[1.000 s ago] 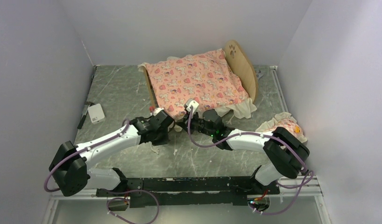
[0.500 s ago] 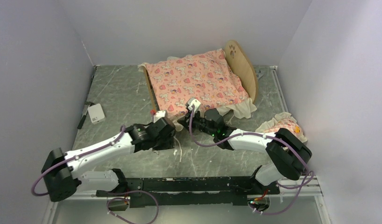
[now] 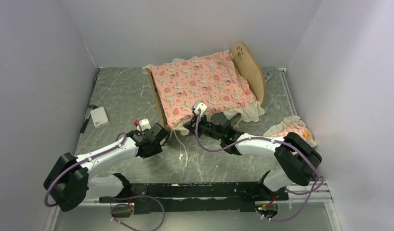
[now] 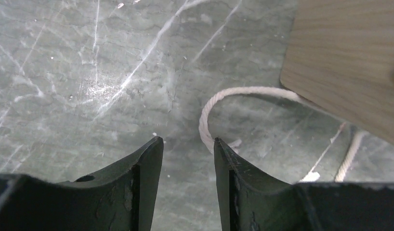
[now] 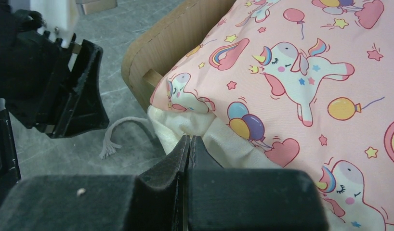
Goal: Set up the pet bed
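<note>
The green marbled table (image 3: 118, 96) carries the pet bed (image 3: 250, 67), which stands just beyond both claws, its wooden footboard ahead and to the right of the left claw (image 4: 185, 142). On the frame, directly in front of the right claw (image 5: 189, 139), lies the pink unicorn-print mattress (image 3: 204, 82). A matching frilled pillow (image 3: 291, 129) lies well off to that claw's right. The left claw is spread over bare table, gripping nothing. The right claw is pressed together, its tips against the mattress's cream ruffle; whether fabric is caught, I cannot tell. A white cord (image 4: 224, 94) curls just ahead of the left claw.
</note>
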Tool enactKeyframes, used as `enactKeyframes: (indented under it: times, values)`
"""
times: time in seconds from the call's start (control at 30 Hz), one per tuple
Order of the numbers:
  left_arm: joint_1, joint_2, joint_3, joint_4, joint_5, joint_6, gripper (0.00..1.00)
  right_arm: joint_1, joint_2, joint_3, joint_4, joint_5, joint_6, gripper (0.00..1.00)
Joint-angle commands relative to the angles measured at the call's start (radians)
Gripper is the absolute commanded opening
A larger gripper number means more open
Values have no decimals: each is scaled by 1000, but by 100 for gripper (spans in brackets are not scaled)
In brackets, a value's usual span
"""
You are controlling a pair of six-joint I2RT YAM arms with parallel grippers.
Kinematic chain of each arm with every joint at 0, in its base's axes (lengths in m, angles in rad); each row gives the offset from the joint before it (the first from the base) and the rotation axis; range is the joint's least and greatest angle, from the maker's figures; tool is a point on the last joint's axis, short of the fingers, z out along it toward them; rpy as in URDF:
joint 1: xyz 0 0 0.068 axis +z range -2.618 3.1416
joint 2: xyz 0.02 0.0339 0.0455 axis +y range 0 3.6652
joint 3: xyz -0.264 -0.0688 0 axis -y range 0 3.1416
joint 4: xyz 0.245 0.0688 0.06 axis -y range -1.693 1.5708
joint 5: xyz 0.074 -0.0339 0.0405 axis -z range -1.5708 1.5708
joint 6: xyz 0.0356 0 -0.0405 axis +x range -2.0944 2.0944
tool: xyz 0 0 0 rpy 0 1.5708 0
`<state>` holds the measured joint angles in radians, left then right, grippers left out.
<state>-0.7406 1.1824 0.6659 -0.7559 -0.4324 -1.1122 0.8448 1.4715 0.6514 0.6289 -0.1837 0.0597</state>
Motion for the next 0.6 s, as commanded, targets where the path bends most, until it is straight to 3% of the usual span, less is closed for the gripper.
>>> enactKeyframes:
  times: [0.0,0.17,0.33,0.53,0.57]
  values:
    - [27,26,-45,135,28,-33,49,-5,-28,1,26,-5,4,0]
    - [30,85,-68,212,58,-44,52,-6,-13,0,36,-16,12,0]
    - [30,156,-78,213,97,-90,46,-5,-6,1,41,-22,17,0]
    - [29,128,-133,145,106,-190,3,-6,-25,-11,48,-14,15,0]
    - [29,112,-134,131,102,-190,0,-6,-29,-12,49,-14,15,0]
